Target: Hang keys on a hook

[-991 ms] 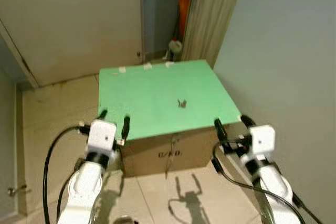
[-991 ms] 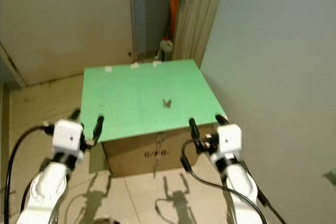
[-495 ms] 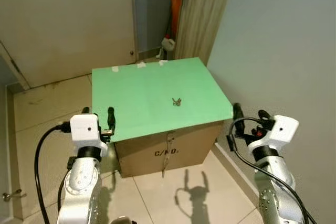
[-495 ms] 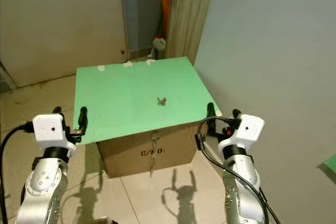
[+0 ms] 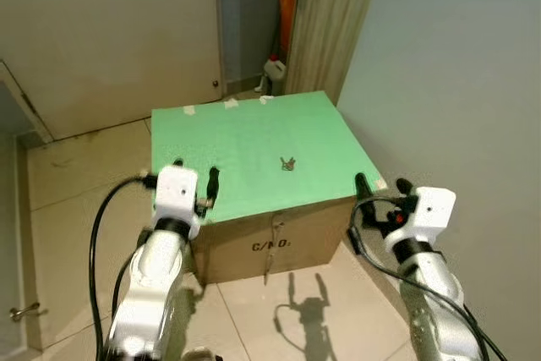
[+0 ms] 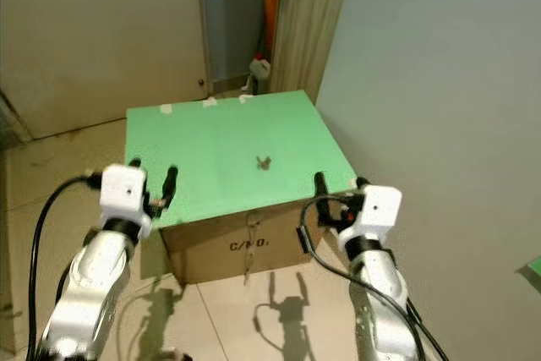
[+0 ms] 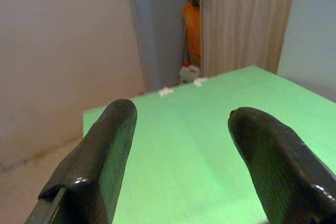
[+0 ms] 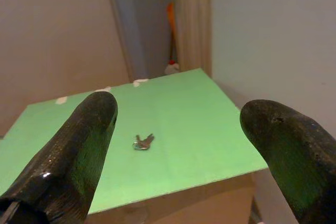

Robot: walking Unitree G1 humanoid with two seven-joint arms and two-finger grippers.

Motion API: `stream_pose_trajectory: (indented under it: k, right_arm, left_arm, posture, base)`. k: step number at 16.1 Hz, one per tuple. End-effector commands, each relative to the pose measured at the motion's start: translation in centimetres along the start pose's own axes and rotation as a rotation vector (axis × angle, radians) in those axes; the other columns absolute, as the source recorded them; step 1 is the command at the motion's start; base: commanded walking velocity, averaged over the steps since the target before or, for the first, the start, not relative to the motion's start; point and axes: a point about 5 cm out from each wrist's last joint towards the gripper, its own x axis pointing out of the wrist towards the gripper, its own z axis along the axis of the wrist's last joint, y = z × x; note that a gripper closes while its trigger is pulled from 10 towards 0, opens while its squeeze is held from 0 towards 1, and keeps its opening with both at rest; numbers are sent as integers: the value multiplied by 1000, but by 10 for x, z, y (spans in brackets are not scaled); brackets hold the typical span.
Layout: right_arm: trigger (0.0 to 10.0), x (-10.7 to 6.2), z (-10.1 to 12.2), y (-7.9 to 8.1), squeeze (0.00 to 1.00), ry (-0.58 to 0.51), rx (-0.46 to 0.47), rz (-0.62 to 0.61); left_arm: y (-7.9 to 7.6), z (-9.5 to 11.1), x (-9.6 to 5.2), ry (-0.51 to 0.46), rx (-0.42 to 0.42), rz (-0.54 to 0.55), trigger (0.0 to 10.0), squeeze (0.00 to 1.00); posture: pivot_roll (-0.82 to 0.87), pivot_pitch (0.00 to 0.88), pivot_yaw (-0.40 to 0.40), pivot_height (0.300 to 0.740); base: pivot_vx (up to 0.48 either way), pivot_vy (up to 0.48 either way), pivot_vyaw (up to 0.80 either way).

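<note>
A small bunch of keys (image 5: 288, 163) lies near the middle of a green sheet (image 5: 245, 137) that covers a cardboard box (image 5: 279, 243). The keys (image 8: 142, 141) lie ahead of the right gripper's fingers in its wrist view. My left gripper (image 5: 195, 177) is open over the sheet's near left corner. My right gripper (image 5: 380, 186) is open just off the box's near right corner. Both hold nothing. No hook can be made out.
A grey wall (image 5: 456, 73) stands close on the right. Behind the box are a wood-grain panel (image 5: 334, 14), an orange object (image 5: 287, 6) and a white bottle (image 5: 275, 69). A beige door (image 5: 110, 31) is at the back left. Tiled floor (image 5: 68, 200) surrounds the box.
The camera shifted slightly. My left gripper has moved right and forward over the sheet's near left corner. My right gripper has drawn in closer to the box's near right corner. The keys lie as before.
</note>
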Motion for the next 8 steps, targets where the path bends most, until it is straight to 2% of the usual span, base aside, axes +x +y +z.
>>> stream_pose_trajectory:
  k: [1, 4, 8]
  right_arm:
    - [10000, 0, -2, -1, 0, 15, -22, 6]
    - [10000, 1, -1, 0, 0, 12, -16, 10]
    - [10000, 7, 0, 2, 0, 5, -20, 25]
  left_arm:
    - [-7, 1, 6, 11, 15, -27, 10000, 0]
    - [-5, 3, 14, 14, 18, -29, 10000, 0]
    - [-15, 12, 35, 10, 48, -105, 10000, 0]
  posture:
    - [-4, 27, -41, 740]
    - [-8, 27, -36, 740]
    - [-18, 8, -28, 740]
  base:
    - [472, 0, 0]
    - [469, 0, 0]
    - [474, 0, 0]
